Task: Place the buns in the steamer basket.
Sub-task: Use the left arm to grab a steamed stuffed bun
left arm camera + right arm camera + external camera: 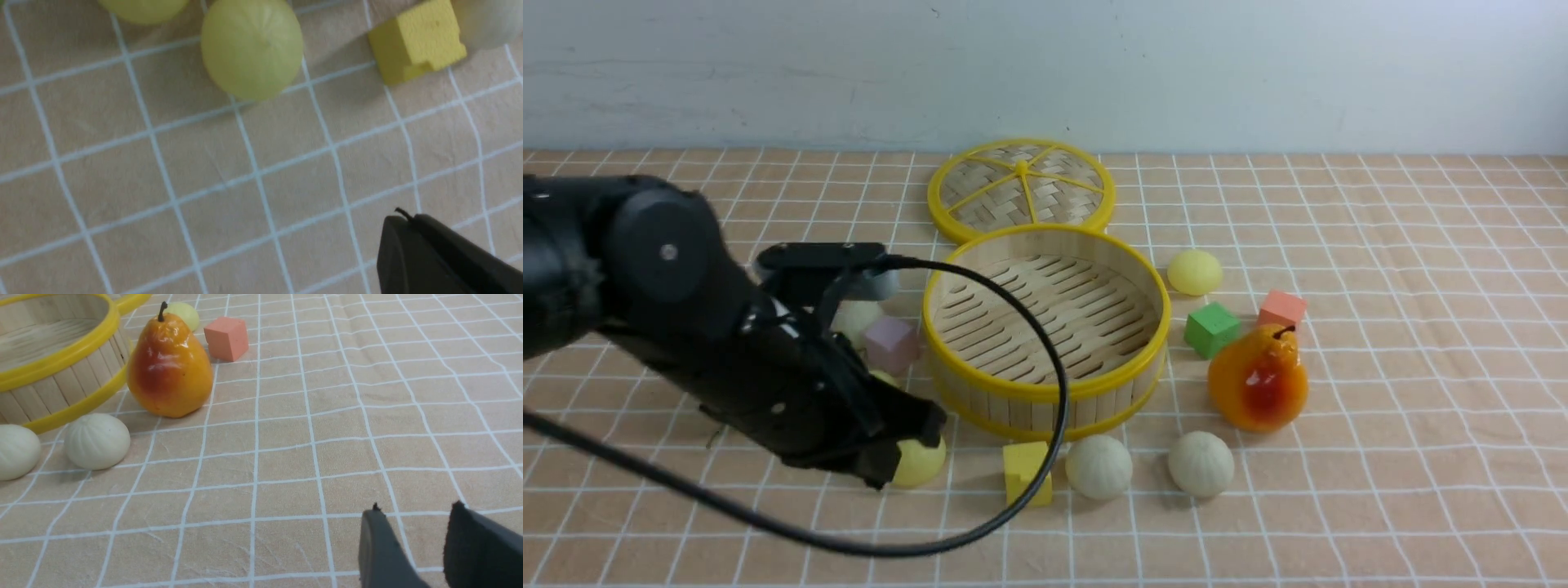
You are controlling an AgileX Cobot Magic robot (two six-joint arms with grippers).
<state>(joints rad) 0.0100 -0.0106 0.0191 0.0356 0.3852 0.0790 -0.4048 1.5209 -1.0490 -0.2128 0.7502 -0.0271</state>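
Yellow bun [923, 461] beside left hand [880, 474]

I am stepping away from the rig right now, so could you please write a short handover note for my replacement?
Left gripper: shut, empty, next to a yellow bun.
Right gripper: open, empty.
Steamer basket: empty.
Two off-white buns lie in front of it, another yellow bun to its right, two more partly hidden by the left arm.
Done: none in.
Left: every bun.
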